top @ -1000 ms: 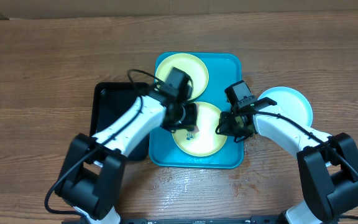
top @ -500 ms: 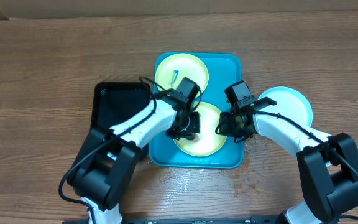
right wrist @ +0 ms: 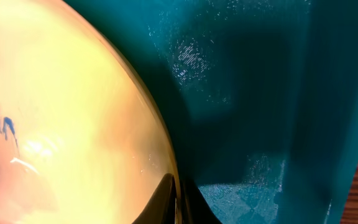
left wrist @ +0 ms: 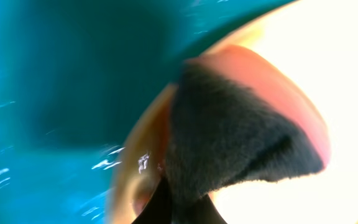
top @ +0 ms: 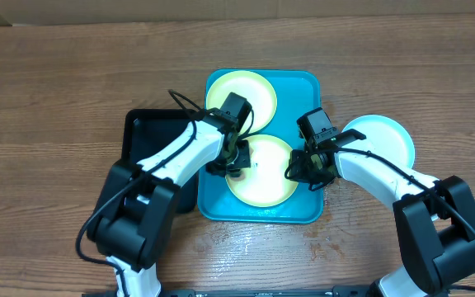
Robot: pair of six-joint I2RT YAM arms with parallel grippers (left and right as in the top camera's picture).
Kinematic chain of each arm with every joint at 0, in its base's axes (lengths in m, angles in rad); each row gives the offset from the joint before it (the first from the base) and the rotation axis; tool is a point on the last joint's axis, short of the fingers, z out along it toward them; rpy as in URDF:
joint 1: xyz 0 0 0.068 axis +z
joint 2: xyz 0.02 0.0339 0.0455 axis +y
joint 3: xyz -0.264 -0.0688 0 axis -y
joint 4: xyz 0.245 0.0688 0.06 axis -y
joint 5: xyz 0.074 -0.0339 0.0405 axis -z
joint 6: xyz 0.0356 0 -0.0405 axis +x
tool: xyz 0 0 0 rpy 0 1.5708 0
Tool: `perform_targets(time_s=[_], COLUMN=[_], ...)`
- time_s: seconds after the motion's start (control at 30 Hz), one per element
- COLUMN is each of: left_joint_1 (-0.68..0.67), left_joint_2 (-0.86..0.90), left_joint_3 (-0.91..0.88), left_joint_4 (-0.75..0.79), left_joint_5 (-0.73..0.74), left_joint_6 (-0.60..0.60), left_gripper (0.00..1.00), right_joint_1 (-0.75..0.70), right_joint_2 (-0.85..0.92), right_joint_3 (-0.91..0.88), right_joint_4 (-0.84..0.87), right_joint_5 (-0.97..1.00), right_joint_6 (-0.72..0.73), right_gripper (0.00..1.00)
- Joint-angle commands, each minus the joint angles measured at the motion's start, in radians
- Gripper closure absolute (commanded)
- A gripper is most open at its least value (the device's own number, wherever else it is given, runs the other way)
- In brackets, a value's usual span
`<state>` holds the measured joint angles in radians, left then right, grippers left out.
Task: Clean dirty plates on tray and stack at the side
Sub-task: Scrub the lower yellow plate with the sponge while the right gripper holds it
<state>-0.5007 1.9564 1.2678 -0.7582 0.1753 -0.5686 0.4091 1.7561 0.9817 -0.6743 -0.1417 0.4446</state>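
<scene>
The turquoise tray (top: 300,85) holds two yellow-green plates. The far plate (top: 259,89) is partly under my left arm. The near plate (top: 267,178) lies at the tray's front. My left gripper (top: 232,158) is at that plate's left rim, shut on a dark fuzzy sponge with a pink back (left wrist: 229,130), pressed on the plate (left wrist: 334,68); its fingertips (left wrist: 173,211) barely show. My right gripper (top: 300,170) pinches the same plate's right rim (right wrist: 180,199). The plate (right wrist: 73,112) bears a small blue smear (right wrist: 6,127). The cyan plate (top: 383,132) lies on the wood table, right of the tray.
A black rectangular tub (top: 148,140) stands against the tray's left side, under my left arm. Wet streaks show on the tray floor (right wrist: 247,93) and on the table in front of the tray (top: 246,235).
My left gripper has slid with the sponge from the near plate's middle-left to its upper left rim. The right arm and the plates have not moved.
</scene>
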Motion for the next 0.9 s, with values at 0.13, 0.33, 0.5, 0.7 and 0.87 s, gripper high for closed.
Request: perform_targets(time_s=[0.13, 0.33, 0.5, 0.7, 0.87], left_joint_1=[-0.064, -0.094, -0.087, -0.062, -0.063], left_joint_2=[0.144, 0.143, 0.142, 0.142, 0.142], left_joint_3=[0.009, 0.011, 0.012, 0.092, 0.187], left_joint_4=[0.109, 0.132, 0.097, -0.156, -0.325], left_joint_5=[0.409, 0.44, 0.408, 0.092, -0.304], left_joint_6=[0.023, 0.023, 0.008, -0.038, -0.036], left_gripper=[0.96, 0.96, 0.96, 0.96, 0.96], right_joint_1=[-0.005, -0.005, -0.005, -0.005, -0.005], right_joint_2=[0.034, 0.034, 0.034, 0.034, 0.034], right_joint_3=[-0.014, -0.014, -0.014, -0.014, -0.014], right_joint_4=[-0.019, -0.016, -0.021, -0.023, -0.023], right_joint_5=[0.058, 0.058, 0.058, 0.057, 0.056], right_joint_6=[-0.003, -0.003, -0.003, -0.003, -0.003], right_gripper=[0.96, 0.96, 0.96, 0.96, 0.96])
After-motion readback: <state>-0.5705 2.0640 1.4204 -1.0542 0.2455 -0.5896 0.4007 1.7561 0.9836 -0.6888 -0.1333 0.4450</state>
